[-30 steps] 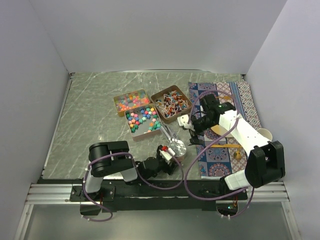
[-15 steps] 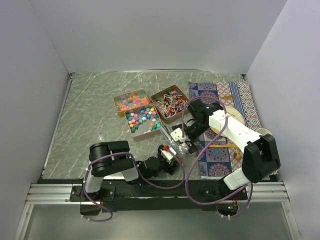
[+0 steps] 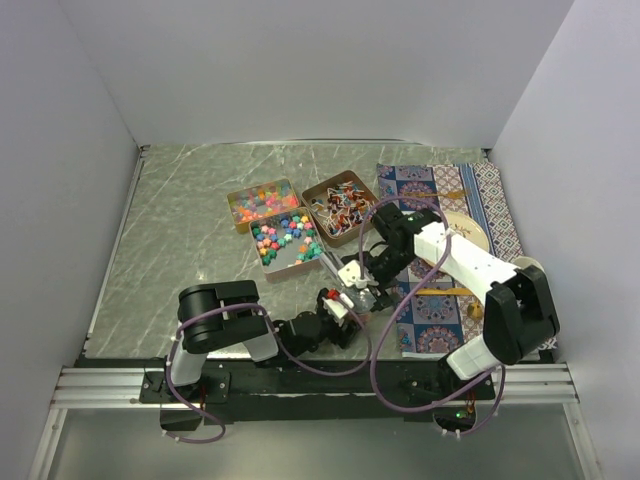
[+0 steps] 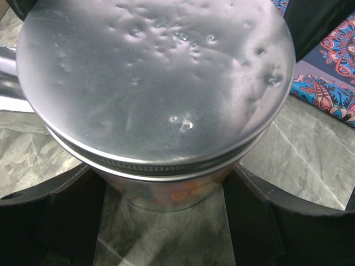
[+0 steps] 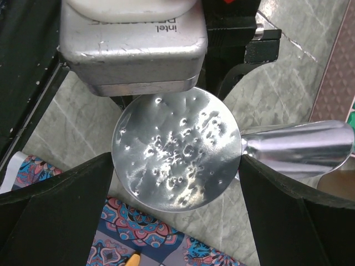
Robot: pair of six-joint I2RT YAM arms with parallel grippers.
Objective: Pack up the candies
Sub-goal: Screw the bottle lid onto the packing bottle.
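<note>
Notably, left gripper was clenched on the jar, lower centre of the top view. Right gripper hung spread wide, straddling the lid. Candies lay mostly in tins, upper centre. Risk: an off-centre pinch on the lid could tilt the jar and spill it.

Approach blocked: I am seeing the jar hemmed in, with the left gripper clasping its sides, the right gripper straddling the lid with jaws spread wide, and a metal scoop lying just beside. Tins are crowding behind it; bare table is lying free to the left.
</note>
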